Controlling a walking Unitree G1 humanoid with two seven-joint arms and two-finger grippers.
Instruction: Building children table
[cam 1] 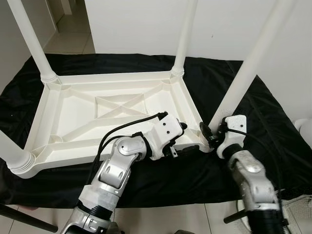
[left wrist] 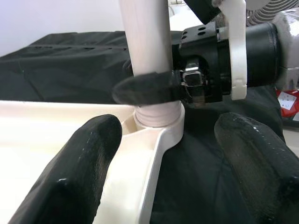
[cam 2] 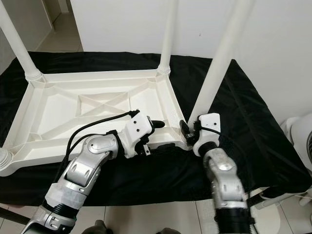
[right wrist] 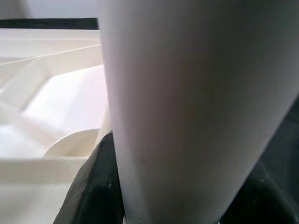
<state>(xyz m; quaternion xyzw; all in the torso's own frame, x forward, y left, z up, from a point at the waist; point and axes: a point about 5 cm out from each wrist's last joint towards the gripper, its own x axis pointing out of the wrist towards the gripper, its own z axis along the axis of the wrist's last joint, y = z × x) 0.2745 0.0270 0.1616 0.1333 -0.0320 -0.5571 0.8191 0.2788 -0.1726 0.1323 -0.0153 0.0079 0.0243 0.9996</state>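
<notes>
A white plastic table (cam 1: 109, 76) lies upside down on a black cloth. Its fourth leg (cam 1: 248, 63) leans up to the right from the near right corner socket (left wrist: 159, 122), with its ribbed end in the socket. My right gripper (cam 1: 208, 134) is shut on this leg just above the socket. In the right wrist view the leg (right wrist: 187, 112) stands close between the black fingers (right wrist: 91, 191). My left gripper (cam 1: 187, 140) is open at the same corner. Its fingers (left wrist: 88, 154) stand either side of the corner without gripping it.
Three other legs stand upright at the far left (cam 1: 29, 39), far right (cam 1: 185, 34) and near left (cam 1: 9, 151) corners. The black cloth (cam 1: 243, 97) covers a raised surface in front of a white wall. A white fan (cam 2: 302, 141) stands at the right, and a black rod (cam 1: 24, 219) lies at the lower left.
</notes>
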